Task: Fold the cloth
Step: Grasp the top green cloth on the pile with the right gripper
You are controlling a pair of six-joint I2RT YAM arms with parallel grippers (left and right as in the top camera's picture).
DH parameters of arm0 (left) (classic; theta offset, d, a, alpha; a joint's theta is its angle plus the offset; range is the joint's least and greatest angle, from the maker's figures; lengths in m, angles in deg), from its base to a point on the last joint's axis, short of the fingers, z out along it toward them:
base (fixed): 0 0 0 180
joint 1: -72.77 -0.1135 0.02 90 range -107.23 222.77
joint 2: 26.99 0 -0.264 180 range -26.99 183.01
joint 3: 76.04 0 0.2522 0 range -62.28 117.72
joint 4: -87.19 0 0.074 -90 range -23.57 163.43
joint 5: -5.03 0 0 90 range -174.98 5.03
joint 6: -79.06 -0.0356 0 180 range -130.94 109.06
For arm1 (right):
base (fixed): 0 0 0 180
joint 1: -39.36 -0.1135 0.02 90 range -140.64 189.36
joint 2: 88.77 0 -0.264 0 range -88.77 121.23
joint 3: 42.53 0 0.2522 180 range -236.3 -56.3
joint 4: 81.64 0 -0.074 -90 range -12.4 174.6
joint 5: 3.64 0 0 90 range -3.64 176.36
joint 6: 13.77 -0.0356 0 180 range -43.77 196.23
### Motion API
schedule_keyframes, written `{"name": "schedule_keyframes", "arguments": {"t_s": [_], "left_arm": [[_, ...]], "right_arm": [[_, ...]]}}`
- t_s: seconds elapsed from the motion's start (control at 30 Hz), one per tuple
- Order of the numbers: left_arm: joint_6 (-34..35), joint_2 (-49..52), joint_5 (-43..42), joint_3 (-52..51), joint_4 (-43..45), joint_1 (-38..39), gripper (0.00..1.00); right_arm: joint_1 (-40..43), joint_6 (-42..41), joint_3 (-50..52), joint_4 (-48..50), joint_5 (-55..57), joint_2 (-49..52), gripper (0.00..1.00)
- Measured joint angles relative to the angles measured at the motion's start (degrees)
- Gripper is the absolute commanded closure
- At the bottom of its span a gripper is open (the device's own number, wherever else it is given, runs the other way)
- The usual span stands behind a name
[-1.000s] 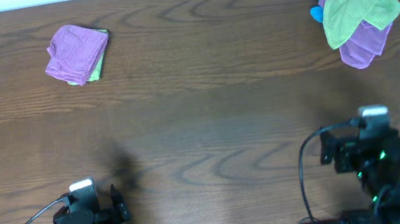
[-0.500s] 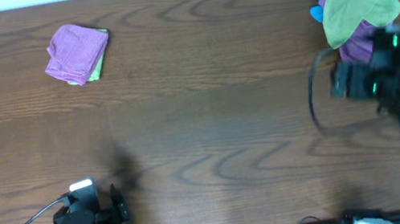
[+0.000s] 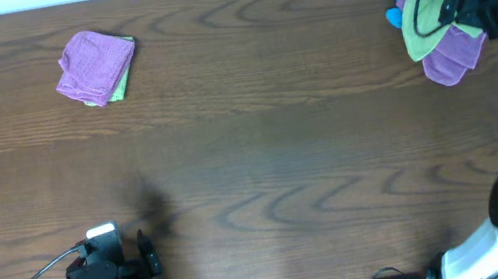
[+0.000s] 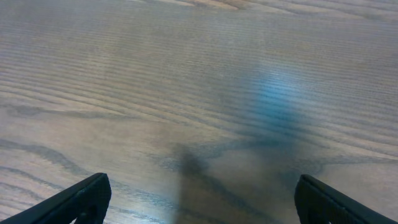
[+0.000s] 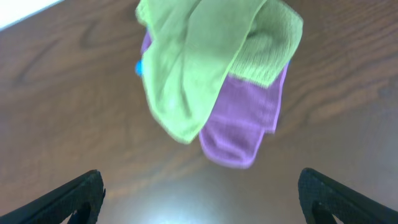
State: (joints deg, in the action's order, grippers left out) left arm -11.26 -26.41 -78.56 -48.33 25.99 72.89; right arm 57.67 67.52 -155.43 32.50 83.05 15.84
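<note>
The lime-green cloth (image 3: 423, 14) lies crumpled on top of a purple cloth (image 3: 449, 60) at the far right of the wooden table. In the right wrist view the green cloth (image 5: 199, 56) drapes over the purple one (image 5: 242, 118). My right gripper (image 3: 464, 2) is open and empty, hovering at the pile's right side. Its fingertips (image 5: 199, 199) show wide apart, short of the cloths. My left gripper (image 3: 146, 250) rests open and empty at the front left, over bare wood (image 4: 199, 199).
A small bright blue cloth (image 3: 394, 16) peeks out at the left of the pile, also in the right wrist view (image 5: 140, 66). A folded purple cloth (image 3: 93, 64) on a green one (image 3: 124, 81) lies at the far left. The table's back edge runs close behind both piles.
My right arm has swung from the front right of the table out to the cloth pile at the far right. The left arm and the cloths have not moved.
</note>
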Motion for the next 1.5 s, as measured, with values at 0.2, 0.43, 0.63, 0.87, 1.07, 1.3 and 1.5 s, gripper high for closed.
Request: {"name": "schedule_keyframes", "arguments": {"t_s": [0.2,0.43,0.63,0.87,1.07,1.3,1.5], "left_arm": [[0.02,0.0,0.0,0.0,0.0,0.0,0.05],[0.02,0.0,0.0,0.0,0.0,0.0,0.05],[0.02,0.0,0.0,0.0,0.0,0.0,0.05],[0.02,0.0,0.0,0.0,0.0,0.0,0.05],[0.02,0.0,0.0,0.0,0.0,0.0,0.05],[0.02,0.0,0.0,0.0,0.0,0.0,0.04],[0.02,0.0,0.0,0.0,0.0,0.0,0.04]], "right_arm": [[0.81,-1.97,-1.75,5.25,-0.24,7.87,0.01],[0.81,-2.62,-1.75,7.43,-0.46,12.07,0.01],[0.81,-3.04,-1.75,11.13,-0.55,13.57,0.01],[0.81,-6.34,-1.75,16.65,-0.81,17.09,0.05],[0.81,-9.51,-1.75,18.82,-1.18,20.26,0.06],[0.81,-12.74,-1.77,19.96,-2.73,22.99,0.42],[0.81,-14.47,-1.75,20.61,-4.24,23.63,0.67]]}}
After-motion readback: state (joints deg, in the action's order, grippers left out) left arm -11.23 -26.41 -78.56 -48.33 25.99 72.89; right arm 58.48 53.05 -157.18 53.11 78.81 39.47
